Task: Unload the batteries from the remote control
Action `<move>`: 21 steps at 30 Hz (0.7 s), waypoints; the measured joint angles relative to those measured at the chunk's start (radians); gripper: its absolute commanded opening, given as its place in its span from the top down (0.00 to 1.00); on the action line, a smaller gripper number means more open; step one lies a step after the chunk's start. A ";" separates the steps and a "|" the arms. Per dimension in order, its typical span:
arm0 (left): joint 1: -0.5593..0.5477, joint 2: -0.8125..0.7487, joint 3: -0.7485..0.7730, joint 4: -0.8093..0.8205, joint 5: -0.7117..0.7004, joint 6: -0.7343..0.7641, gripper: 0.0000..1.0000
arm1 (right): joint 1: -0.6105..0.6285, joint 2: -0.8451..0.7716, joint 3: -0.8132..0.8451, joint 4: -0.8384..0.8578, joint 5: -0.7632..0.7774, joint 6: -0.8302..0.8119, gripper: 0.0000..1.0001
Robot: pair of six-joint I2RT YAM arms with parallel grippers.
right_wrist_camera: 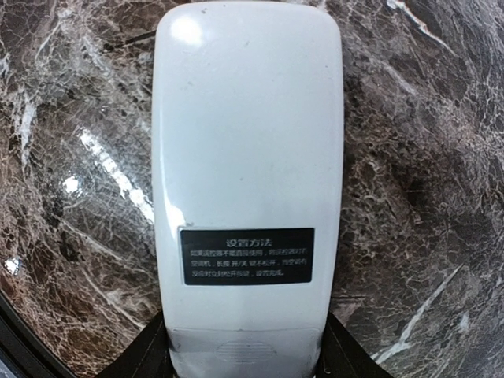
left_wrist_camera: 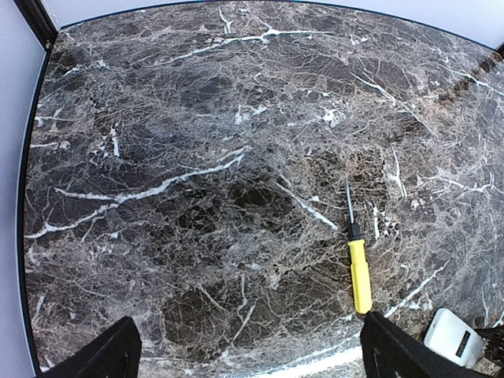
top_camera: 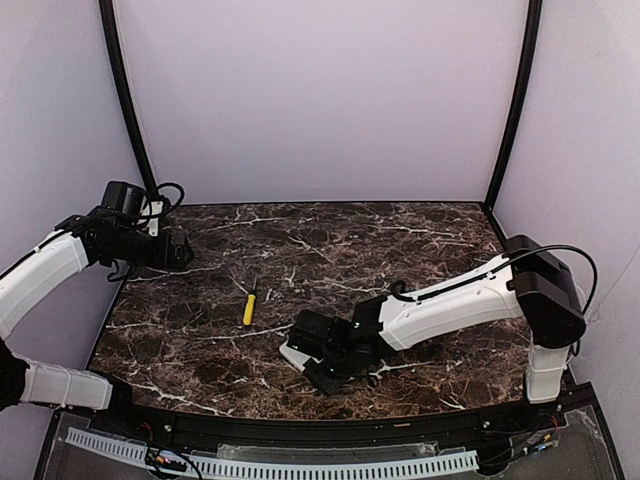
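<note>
The remote control (right_wrist_camera: 248,157) lies on the marble table with its white back up, showing a black label with white text. Its ridged battery cover (right_wrist_camera: 246,350) at the near end is shut, so the batteries are hidden. My right gripper (right_wrist_camera: 244,346) has a finger on each side of that near end, pressed against the remote. In the top view the right gripper (top_camera: 322,358) is low over the remote (top_camera: 293,352) at the front centre. My left gripper (top_camera: 183,250) hangs open and empty above the far left of the table, and the left wrist view shows its fingers (left_wrist_camera: 110,354) wide apart.
A yellow-handled screwdriver (top_camera: 248,308) lies left of the remote, blade pointing away; it also shows in the left wrist view (left_wrist_camera: 360,272). A corner of the remote (left_wrist_camera: 454,337) shows there too. Grey walls close in the table's left, back and right.
</note>
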 measured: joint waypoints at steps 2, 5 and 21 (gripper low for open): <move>0.000 0.000 0.000 0.000 0.002 0.000 0.02 | 0.000 -0.005 -0.010 0.015 0.008 -0.009 0.63; 0.000 0.000 0.000 0.000 0.008 0.003 0.02 | -0.004 -0.009 -0.020 0.034 0.019 -0.028 0.63; 0.000 0.031 -0.013 0.005 0.069 0.017 0.02 | -0.130 -0.046 -0.037 0.130 0.067 -0.206 0.62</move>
